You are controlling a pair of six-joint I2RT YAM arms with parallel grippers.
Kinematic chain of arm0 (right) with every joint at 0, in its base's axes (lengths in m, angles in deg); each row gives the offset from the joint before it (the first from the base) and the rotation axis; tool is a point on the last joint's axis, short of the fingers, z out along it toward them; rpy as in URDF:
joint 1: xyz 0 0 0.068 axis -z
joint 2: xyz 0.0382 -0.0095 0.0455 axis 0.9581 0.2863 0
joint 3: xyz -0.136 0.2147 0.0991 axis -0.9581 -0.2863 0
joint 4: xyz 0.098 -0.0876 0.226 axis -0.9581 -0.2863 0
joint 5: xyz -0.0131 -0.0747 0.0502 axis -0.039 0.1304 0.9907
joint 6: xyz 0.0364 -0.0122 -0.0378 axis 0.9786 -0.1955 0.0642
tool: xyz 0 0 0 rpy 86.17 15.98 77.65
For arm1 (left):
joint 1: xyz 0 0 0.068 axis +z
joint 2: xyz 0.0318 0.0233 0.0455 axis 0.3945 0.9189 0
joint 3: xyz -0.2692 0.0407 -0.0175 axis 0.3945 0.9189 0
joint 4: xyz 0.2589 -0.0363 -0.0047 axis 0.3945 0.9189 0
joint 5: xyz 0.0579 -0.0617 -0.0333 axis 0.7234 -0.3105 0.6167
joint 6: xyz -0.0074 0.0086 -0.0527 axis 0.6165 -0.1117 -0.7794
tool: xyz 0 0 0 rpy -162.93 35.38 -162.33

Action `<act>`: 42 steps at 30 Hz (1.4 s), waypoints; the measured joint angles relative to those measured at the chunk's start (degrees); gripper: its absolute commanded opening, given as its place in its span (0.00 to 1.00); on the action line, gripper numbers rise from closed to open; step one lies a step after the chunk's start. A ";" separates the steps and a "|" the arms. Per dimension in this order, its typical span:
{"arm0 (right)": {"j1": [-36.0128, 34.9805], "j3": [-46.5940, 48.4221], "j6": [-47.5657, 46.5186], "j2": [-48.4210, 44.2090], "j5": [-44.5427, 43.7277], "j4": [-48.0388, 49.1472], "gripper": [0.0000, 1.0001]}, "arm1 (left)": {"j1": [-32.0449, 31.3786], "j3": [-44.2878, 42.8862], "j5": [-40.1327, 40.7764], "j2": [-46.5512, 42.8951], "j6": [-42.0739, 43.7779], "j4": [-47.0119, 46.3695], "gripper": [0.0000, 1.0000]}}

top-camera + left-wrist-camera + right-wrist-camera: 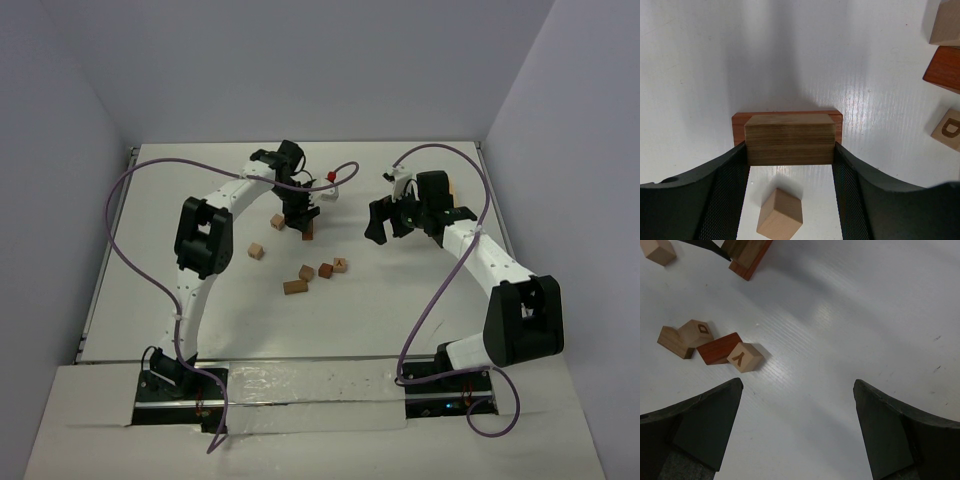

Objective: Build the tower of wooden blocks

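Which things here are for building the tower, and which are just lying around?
For the tower:
tan block held in the left gripper
reddish-brown slab beneath it
loose Y block, D block, pale cube

Just lying about or idle:
purple cables
right gripper, open and empty

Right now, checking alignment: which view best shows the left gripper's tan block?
Left wrist: the tan block sits centred in the left gripper, over a reddish-brown block. Top external mostly hides it; right wrist crops it at the edge.

1 block [789, 139] atop bar [739, 127]
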 measured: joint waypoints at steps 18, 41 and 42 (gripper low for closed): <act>0.00 0.33 -0.01 0.52 0.45 -0.08 1.00 | 0.00 0.02 0.52 0.02 0.86 0.10 0.99; 0.00 3.75 -0.04 0.61 0.82 -0.82 1.00 | -0.09 4.22 -2.48 -19.80 -2.27 -0.38 0.99; 0.00 3.85 -0.18 0.61 0.83 -0.89 1.00 | 0.39 5.86 -2.77 -23.08 -4.01 -1.89 0.99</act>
